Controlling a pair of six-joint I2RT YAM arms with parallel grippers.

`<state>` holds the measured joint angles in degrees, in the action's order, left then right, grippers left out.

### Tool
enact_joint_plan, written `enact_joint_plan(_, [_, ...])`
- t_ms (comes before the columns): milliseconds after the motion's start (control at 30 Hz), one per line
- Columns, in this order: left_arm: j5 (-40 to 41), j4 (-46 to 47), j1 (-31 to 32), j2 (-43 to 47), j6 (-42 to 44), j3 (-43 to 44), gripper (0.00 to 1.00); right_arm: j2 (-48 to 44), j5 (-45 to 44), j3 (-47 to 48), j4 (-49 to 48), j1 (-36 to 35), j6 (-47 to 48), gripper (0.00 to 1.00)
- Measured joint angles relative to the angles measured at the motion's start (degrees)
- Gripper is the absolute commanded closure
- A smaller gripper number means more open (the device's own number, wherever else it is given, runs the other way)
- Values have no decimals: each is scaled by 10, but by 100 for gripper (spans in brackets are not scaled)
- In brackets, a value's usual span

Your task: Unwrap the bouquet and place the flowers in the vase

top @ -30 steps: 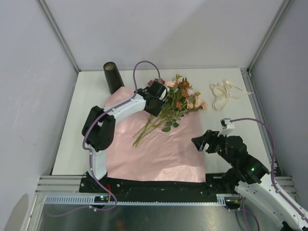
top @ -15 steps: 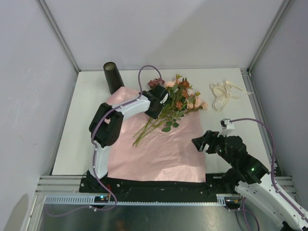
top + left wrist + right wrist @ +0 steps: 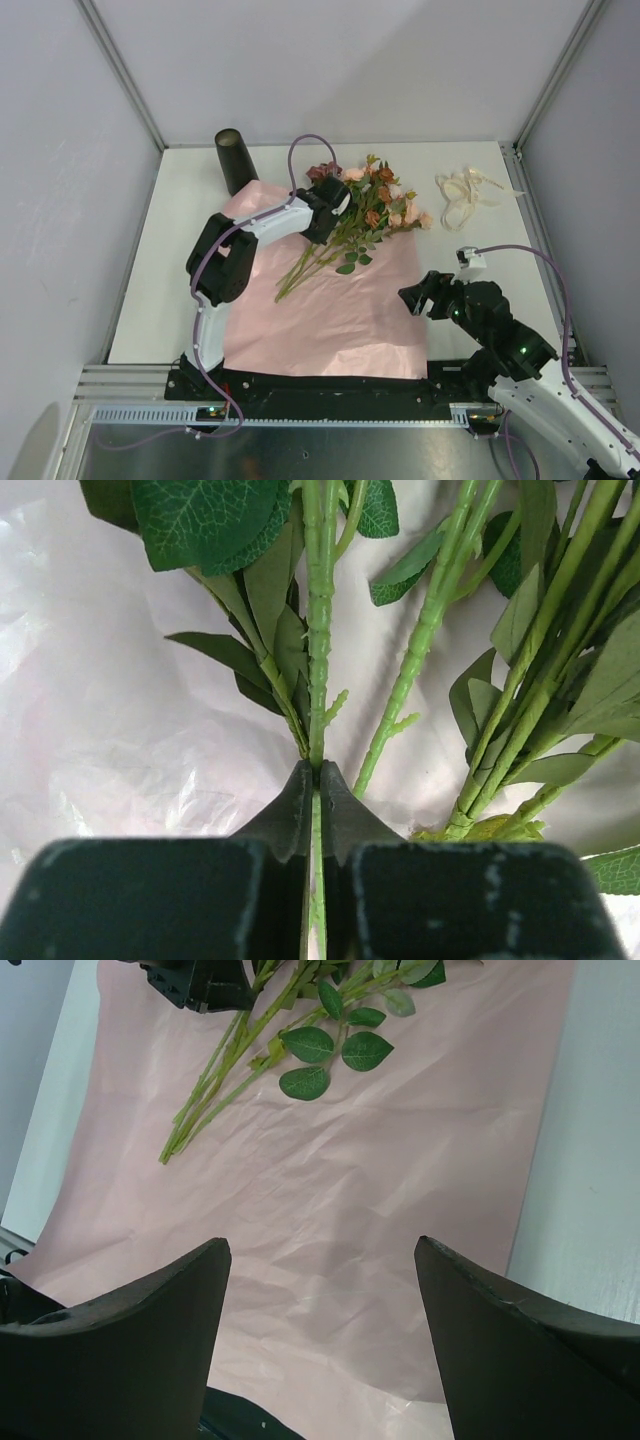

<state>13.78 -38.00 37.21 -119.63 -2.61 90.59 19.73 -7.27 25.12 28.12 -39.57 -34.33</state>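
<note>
Flowers (image 3: pixel 352 215) lie loose on the pink paper sheet (image 3: pixel 330 310), with the heads toward the far side of the table (image 3: pixel 150 300) and the stem ends pointing back toward the arm bases. The wrapping is already open, and the cream ribbon (image 3: pixel 462 195) lies well apart at the right. Your left gripper (image 3: pixel 316 780) is clenched on one green stem (image 3: pixel 318 630) among the leaves. The wrist view shows the two fingers pressed together with this thin stem between them, and the neighbouring stems are just beside the grip but outside it. Your right gripper (image 3: pixel 320 1290) hangs with its fingers spread wide above the near right part of the sheet and holds nothing. The vase (image 3: pixel 235 160) stands upright at the far left, near the corner of the sheet, and no stem stands out of it. When you lift, I think the first danger is the leaves: they cross each other, so one stem may drag the other flowers or the light sheet with it. The stem is thin and knobbly, so it may turn or slip between the fingers and the head may droop. The vase is tall and narrow, so a swinging stem end or the arm itself could tip it if you miss the mouth.
</note>
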Motion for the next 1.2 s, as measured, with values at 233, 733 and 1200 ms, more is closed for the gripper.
enact_joint_plan(233, [0,0,0,1,0,0,100,5,0,0,0,0,0,19])
enact_joint_plan(733, [1,3,-5,113,-56,-46,100,10,0,0,-1,0,-2,19])
enact_joint_plan(1200, [13,-5,-55,140,-119,-132,61,10,2,0,-2,-1,-4,19])
